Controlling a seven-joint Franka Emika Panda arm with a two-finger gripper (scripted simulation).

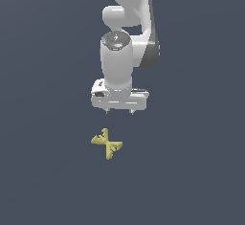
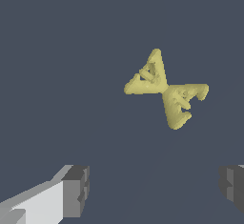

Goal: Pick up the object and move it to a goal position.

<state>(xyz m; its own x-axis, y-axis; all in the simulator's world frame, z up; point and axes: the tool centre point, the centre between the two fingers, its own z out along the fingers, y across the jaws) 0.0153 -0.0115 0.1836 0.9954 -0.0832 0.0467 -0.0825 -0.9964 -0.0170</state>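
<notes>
One pincer (image 1: 119,111), jaws wide apart and empty, above the object (image 1: 107,143); open floor (image 1: 191,181) all around

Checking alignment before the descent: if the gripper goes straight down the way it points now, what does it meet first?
Probably the bare floor. The open gripper seems offset from the yellow object, which is not between the fingers in the wrist view; depth unclear.
</notes>
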